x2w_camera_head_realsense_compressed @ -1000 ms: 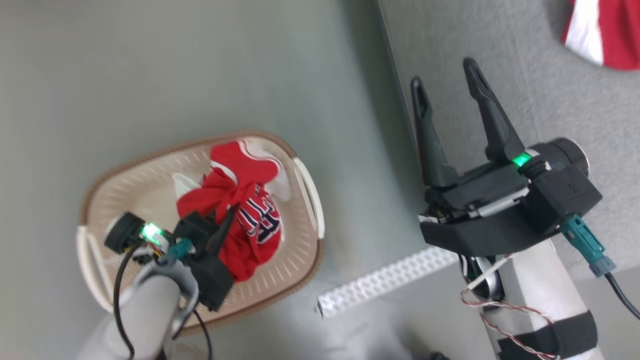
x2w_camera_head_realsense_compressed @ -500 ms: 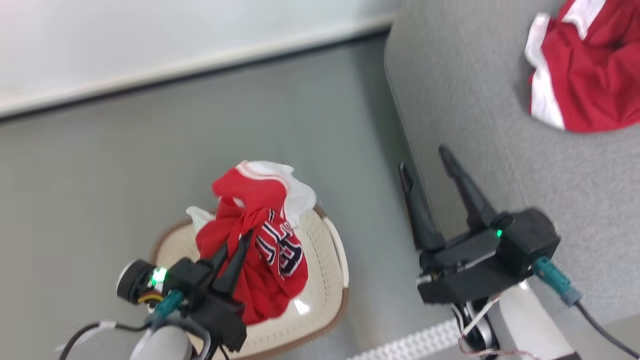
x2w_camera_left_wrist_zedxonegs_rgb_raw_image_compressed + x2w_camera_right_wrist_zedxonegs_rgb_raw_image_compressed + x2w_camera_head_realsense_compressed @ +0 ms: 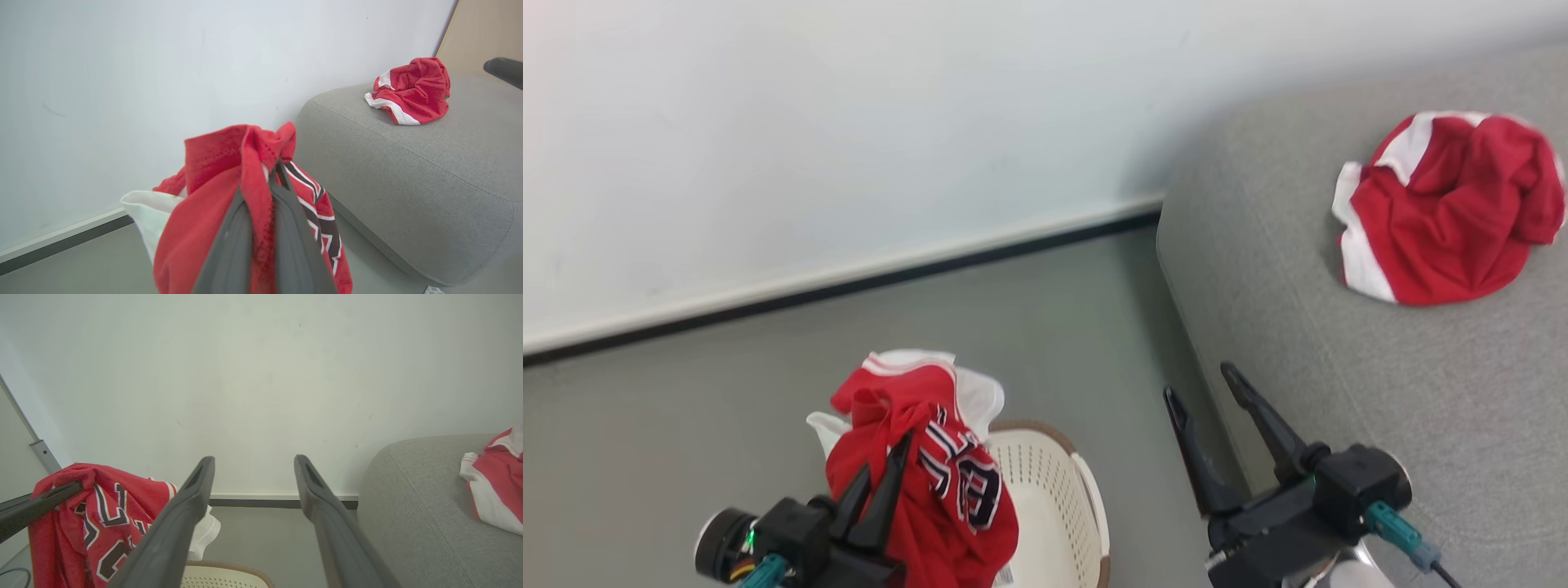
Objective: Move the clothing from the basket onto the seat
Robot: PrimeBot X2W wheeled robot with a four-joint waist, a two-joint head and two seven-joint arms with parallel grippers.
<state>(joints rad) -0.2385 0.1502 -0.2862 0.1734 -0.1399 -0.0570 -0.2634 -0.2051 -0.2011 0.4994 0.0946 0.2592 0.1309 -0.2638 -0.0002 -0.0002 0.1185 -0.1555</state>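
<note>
Red shirt [image 3: 947,490] hangs from my left tool [image 3: 886,453]. That tool is pinched tight on a bunch of the cloth. The shirt dangles just above the basket [image 3: 1045,490]. My right tool [image 3: 1201,382] is spread wide and holds nothing. It sits near the edge of the seat [image 3: 1339,392]. One red piece [image 3: 1445,220] lies on the seat, well back from that edge.

I think I am in the carry step: the shirt is out of the basket but not yet on the seat. Next I need to pass the shirt to my right tool, then carry it over the seat's edge. I should keep the shirt high so it does not drag, then let go over a bare grey spot. I cannot see the whole basket, so I cannot tell if more clothes are in it.
</note>
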